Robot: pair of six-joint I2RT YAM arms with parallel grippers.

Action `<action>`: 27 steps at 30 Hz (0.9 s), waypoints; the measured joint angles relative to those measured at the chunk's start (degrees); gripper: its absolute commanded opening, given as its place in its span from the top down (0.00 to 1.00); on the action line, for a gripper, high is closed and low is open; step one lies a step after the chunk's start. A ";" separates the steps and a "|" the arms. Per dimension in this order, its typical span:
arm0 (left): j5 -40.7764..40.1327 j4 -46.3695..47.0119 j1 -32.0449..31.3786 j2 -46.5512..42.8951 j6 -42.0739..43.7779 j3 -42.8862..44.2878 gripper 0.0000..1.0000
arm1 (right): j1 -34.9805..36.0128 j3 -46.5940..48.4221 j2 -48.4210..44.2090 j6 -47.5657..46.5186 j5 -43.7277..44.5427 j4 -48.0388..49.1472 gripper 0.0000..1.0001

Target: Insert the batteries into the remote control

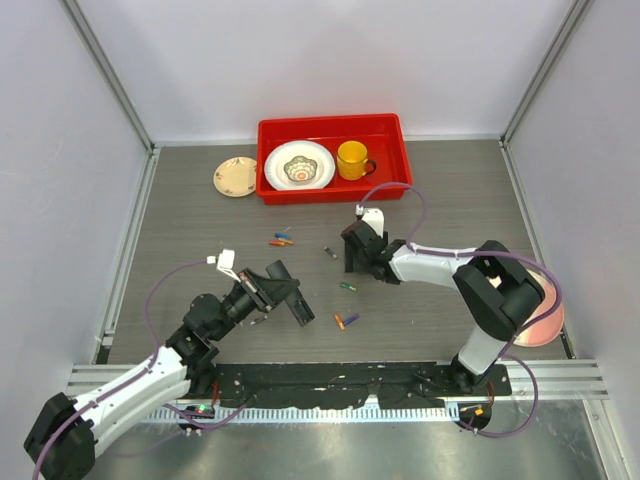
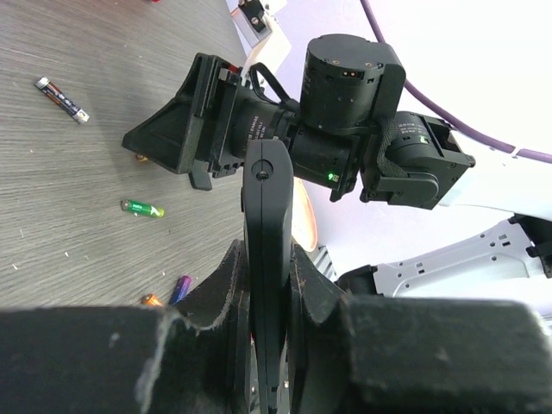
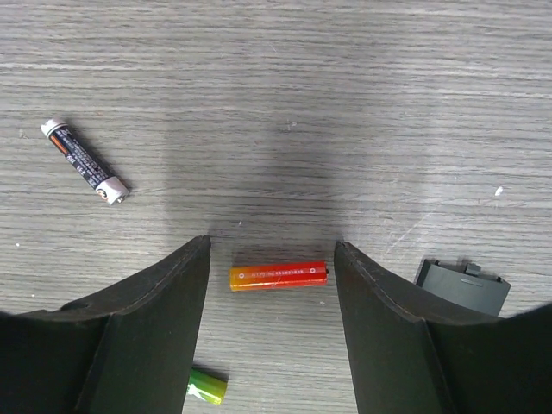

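Clamping the slim black rectangular plastic remote control (image 2: 266, 224) near its middle, the left gripper (image 1: 275, 289) has its jaws pressed against both broad faces. In the top view the one remote control is held left of centre above the grey wood-grain table (image 1: 440, 200). Its long axis runs diagonally, from far-left to near-right. In the left wrist view it stands edge-on, its far end pointing toward the right gripper (image 3: 272, 246).

That gripper's jaws are spread on either side of one orange-red cylindrical battery (image 3: 279, 275), not touching it. The battery lies flat, its long axis crosswise between the fingers.

Five more batteries can be counted:
- two black-and-silver (image 3: 84, 161);
- one green (image 3: 207, 385);
- one orange (image 1: 340, 322), just beside one purple (image 1: 351, 319).

A small orange-and-blue cluster (image 1: 282, 240) is too small to count. One dark grey plastic piece (image 3: 461, 285) lies nearby.

One red plastic tray (image 1: 385, 185) holds one white bowl (image 1: 300, 166) and one yellow mug (image 1: 351, 159). One tan plate (image 1: 236, 177) sits beside it.
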 measured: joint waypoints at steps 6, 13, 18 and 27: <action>-0.04 0.00 0.00 0.24 -0.02 0.00 1.00 | -0.39 -2.21 -1.51 -0.61 -1.57 2.62 0.36; -0.02 0.72 0.00 2.69 -0.02 0.00 1.00 | -0.55 -3.23 -2.12 -1.40 -2.25 3.87 0.36; -0.02 0.96 0.00 2.97 -0.02 0.00 1.00 | -0.55 -3.23 -2.12 -1.62 -2.27 3.82 0.35; -0.02 1.79 0.00 3.39 -0.04 0.00 1.00 | -0.33 -2.47 -2.08 -1.68 -2.16 1.40 0.36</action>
